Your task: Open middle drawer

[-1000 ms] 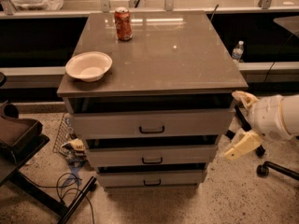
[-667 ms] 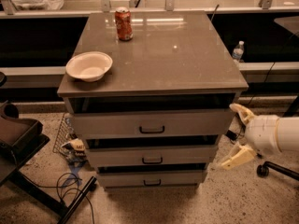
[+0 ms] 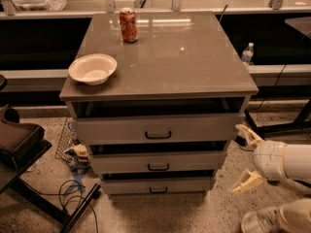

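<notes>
The hand is hovering wide open just right of the middle drawer, whose bar handle is lying horizontally, leftward.

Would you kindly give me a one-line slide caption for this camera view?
Open gripper hovers right of the cabinet, beside the untouched middle drawer; bowl and soda can on top.

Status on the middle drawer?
Gripper open, low right of the cabinet, touching nothing. Middle drawer handle not gripped. Bowl and soda can up on top, out of the way.
</notes>
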`<state>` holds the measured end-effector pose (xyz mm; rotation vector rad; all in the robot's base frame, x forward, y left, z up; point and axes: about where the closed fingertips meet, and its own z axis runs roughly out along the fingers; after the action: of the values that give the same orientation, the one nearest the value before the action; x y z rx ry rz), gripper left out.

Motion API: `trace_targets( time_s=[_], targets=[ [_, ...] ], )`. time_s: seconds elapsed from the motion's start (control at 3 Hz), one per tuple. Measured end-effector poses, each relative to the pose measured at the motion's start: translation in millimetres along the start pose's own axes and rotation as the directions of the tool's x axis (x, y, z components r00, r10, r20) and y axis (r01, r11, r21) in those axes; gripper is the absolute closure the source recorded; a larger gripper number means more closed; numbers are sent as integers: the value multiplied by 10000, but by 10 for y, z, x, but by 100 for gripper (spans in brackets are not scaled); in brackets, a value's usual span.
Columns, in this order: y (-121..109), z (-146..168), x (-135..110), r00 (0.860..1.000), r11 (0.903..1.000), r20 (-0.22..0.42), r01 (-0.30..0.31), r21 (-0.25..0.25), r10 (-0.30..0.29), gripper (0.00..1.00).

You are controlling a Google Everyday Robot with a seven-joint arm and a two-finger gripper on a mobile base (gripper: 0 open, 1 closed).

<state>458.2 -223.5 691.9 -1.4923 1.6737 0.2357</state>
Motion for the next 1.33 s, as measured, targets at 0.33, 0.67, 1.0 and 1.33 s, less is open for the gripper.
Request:
trace_targets(
  time_s=[0.33,0.67,1.0,1.33],
  targets=[
    [34,40,13,10000,10000,31,-45,-39,45,0],
    [165,230,183,9998,9997,23,-207,-154,207,0],
    [360,590,476,9981,9980,228,-560,-308,567,0],
    [385,937,681,9944,9951,511,-912,-372,930,0]
  ],
)
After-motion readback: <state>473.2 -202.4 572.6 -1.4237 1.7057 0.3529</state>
